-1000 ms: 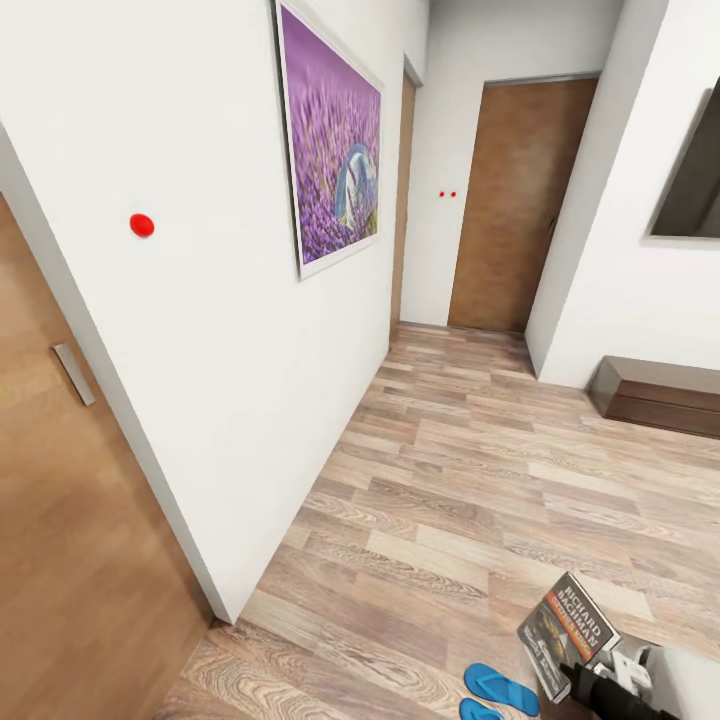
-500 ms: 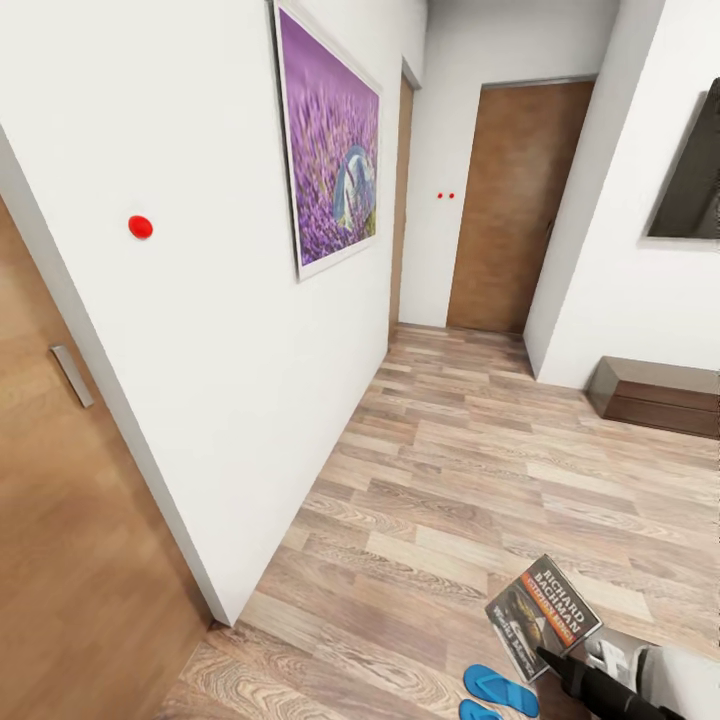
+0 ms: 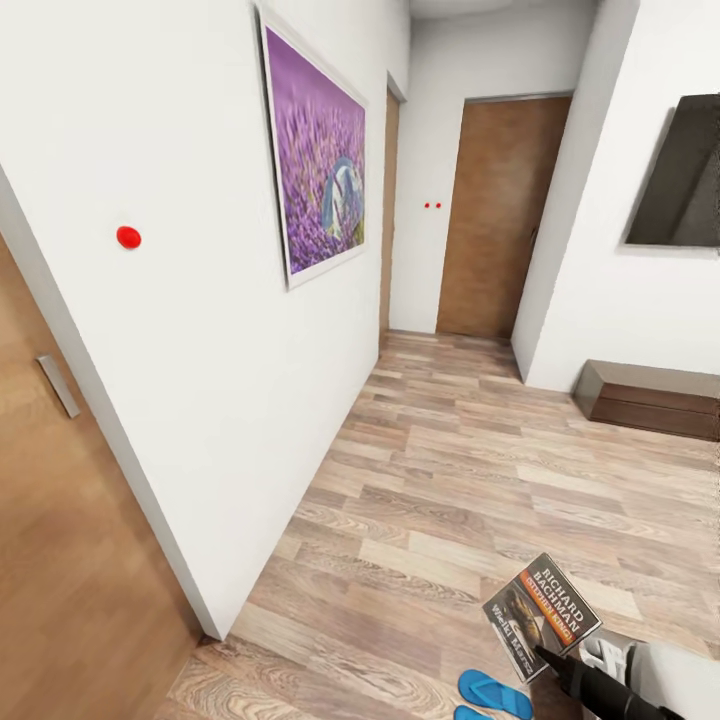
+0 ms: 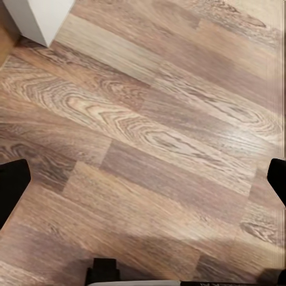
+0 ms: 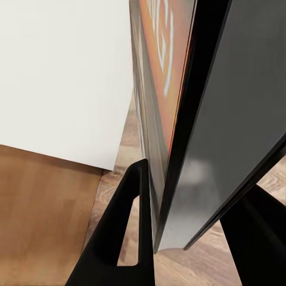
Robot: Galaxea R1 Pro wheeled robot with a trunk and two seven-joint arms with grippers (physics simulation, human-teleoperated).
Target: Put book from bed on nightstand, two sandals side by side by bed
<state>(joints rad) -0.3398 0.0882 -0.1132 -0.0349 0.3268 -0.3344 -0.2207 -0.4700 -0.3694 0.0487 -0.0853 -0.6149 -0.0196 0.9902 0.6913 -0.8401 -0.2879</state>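
You can read white capitals "RICHARD BACHMAN" along the top edge of the thin dark-covered paperback book [image 3: 541,615] low in your head view. Under the name runs an orange band with lettering too small to make out, and the pale words along the cover's lower edge are too blurred to read.

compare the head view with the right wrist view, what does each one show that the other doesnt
Head view alone: the purple painting, a red dot on the wall, brown doors, a low dark cabinet and two blue sandals on the floor. Right wrist view alone: a close-up of the right gripper with its fingers clamped on the book's lower edge, seen edge-on. Both: the right gripper, the book, white wall and wood-plank floor.
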